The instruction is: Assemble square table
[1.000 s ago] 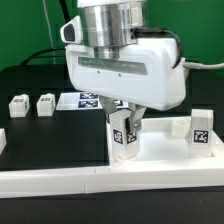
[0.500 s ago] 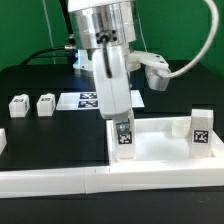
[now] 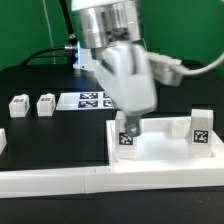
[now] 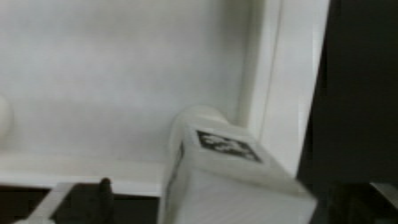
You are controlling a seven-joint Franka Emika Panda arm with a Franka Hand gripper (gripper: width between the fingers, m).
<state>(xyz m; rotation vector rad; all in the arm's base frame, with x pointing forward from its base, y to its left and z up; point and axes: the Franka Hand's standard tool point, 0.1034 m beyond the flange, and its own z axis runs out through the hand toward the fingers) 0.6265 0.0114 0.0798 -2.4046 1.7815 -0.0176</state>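
The white square table top [image 3: 165, 158] lies at the front of the table, its raised rim [image 4: 267, 60] showing in the wrist view. One white tagged leg [image 3: 126, 141] stands upright in its corner on the exterior view's left. My gripper [image 3: 130, 126] hangs right over that leg, tilted. In the wrist view the leg [image 4: 217, 165] sits between the dark fingers [image 4: 89, 200] of my gripper [image 4: 214, 205], with a gap beside it, so the jaws are open. A second leg [image 3: 201, 128] stands in the corner on the exterior view's right. Two loose legs [image 3: 18, 104] [image 3: 45, 104] rest on the black table.
The marker board [image 3: 90, 99] lies flat behind the table top. A long white barrier wall [image 3: 60, 182] runs along the front edge. A small white block [image 3: 2, 140] shows at the exterior view's left border.
The jaws have widened and let go of the leg, which stays standing in its corner. The wrist has turned and leaned toward the exterior view's right.
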